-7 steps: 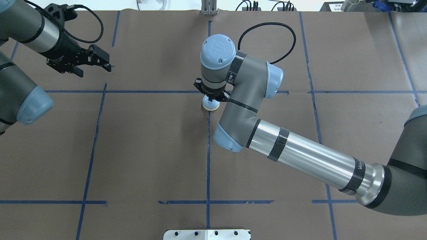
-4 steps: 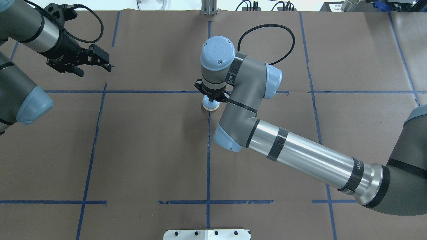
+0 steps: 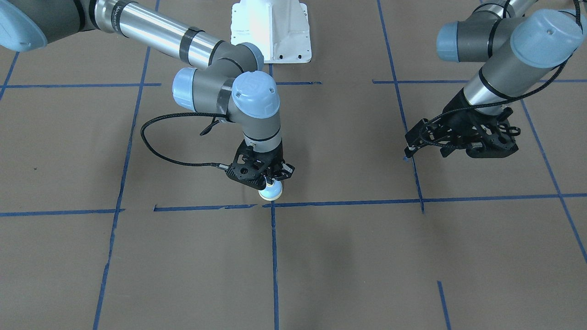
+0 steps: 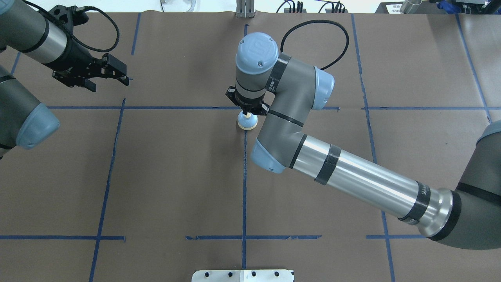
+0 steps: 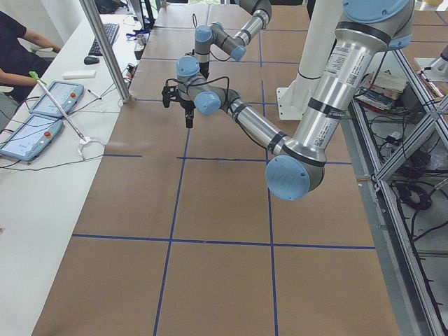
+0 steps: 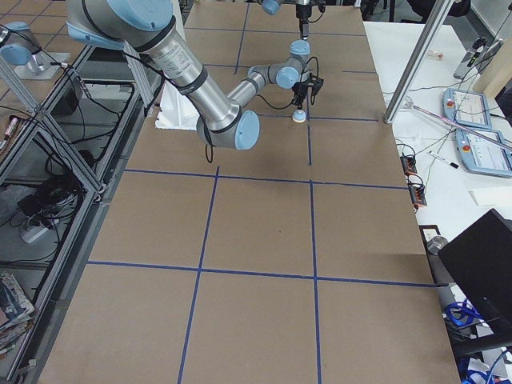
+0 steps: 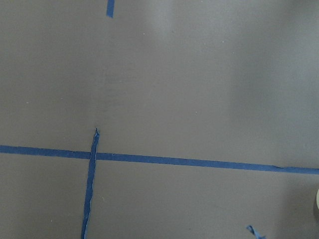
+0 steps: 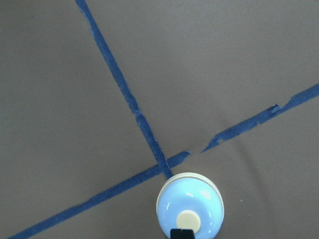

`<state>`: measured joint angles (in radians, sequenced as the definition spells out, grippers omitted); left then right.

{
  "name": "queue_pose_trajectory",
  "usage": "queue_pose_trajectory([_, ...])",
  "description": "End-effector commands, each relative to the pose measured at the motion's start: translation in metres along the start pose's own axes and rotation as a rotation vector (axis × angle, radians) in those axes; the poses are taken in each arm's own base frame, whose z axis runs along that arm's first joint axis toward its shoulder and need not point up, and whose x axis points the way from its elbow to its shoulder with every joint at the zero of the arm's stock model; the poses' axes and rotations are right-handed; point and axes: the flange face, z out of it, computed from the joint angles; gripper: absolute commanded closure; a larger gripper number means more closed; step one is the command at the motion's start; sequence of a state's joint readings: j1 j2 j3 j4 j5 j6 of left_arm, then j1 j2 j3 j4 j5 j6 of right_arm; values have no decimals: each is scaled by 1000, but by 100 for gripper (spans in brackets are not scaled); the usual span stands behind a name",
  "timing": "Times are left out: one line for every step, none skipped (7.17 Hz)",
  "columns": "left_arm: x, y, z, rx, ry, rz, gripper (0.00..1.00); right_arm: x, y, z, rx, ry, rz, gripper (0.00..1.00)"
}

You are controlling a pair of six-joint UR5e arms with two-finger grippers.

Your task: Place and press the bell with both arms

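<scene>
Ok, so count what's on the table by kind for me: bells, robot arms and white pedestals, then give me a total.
bell: 1
robot arms: 2 (left arm, right arm)
white pedestal: 1
Total: 4

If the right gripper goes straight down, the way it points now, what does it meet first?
Most likely the cream button of the bell, directly under the right gripper; its jaws look shut. The remaining gap is unclear.
</scene>
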<state>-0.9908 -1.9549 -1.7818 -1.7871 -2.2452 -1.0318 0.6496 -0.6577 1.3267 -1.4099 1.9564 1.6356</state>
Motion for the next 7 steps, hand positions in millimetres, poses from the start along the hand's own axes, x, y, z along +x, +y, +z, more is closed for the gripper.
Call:
queue_pose_trajectory([-12,7,1,-6,-9,-2,0,94,-44,-79,-43,-76,28,100])
queue_pose_trajectory([-30,13,-3,-5,-19,10,0,156,-72,-114,-53,-102,-15,99])
queue_pose_trajectory([-52,18,-7,-5,-36,62,0,216,-109,-147,-72,-116,-85,98])
queue_pose_trajectory([-83,19,-18,8,-57,111,0,285,-155,-177,-76,-121,-133,73])
queue_pose_trajectory([-130,21,-36,25,-91,163,0,348,-197,-196,-66,-117,-151,43])
queue_pose_trajectory([-187,33,-59,34,-135,243,0,409,-223,-209,-36,-104,-224,0])
queue_pose_trajectory([-267,55,-78,14,-191,350,0,471,-244,-216,-5,-75,-285,0])
